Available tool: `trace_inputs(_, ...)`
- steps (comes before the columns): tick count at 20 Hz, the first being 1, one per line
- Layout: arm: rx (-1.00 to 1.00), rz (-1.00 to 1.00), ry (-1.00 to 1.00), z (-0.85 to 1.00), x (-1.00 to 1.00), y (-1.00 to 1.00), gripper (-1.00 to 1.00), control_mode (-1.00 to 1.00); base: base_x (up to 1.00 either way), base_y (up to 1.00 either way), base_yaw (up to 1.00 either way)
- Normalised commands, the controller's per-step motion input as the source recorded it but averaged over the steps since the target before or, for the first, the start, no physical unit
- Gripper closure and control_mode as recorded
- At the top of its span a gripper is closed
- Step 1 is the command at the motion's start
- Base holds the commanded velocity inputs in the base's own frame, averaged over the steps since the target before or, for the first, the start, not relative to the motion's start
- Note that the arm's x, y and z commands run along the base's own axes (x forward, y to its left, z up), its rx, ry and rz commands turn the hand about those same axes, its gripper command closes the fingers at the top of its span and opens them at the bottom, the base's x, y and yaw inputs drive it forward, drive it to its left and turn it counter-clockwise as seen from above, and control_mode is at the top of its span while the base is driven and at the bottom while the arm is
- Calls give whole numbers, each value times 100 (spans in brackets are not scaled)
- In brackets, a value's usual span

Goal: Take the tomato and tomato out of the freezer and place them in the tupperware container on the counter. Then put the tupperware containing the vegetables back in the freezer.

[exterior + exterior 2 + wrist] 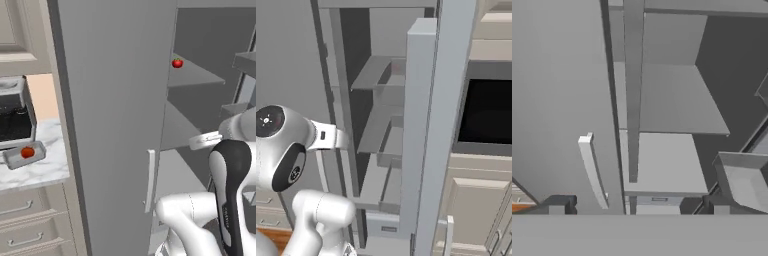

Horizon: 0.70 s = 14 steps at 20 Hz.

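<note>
Tomatoes sit in two places: one red tomato [177, 63] rests on an upper shelf [192, 75] inside the freezer [110, 100], toward the back of that shelf, and the other tomato [27, 152] lies in the grey tupperware container [23, 155] on the counter [35, 170], left of the freezer. That container stands just in front of the coffee machine [15, 115], near the counter's front edge, above beige drawers [30, 220].

One freezer door [418, 120] stands open on the right, edge-on in the right base view, and grey shelves step down inside the compartment. The closed door on the left carries a slim pale handle [149, 180] near its inner edge.

My gripper [638, 210] points into the freezer from in front of the shelves, and its two dark fingertips [559, 204] stand wide apart with nothing between them. In the hand view, the pale handle [592, 172] runs just above my left fingertip, and a bare shelf [662, 162] lies ahead. My arm [227, 190] rises in front of the freezer's lower part.
</note>
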Motion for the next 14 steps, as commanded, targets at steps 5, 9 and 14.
trace_inputs(5,0,0,0,0,0,0,-100,100,28,-22,0)
trace_inputs(9,0,0,0,0,0,0,-100,100,49,0,-4)
trace_inputs(14,0,0,0,0,0,0,-100,100,71,-22,-2)
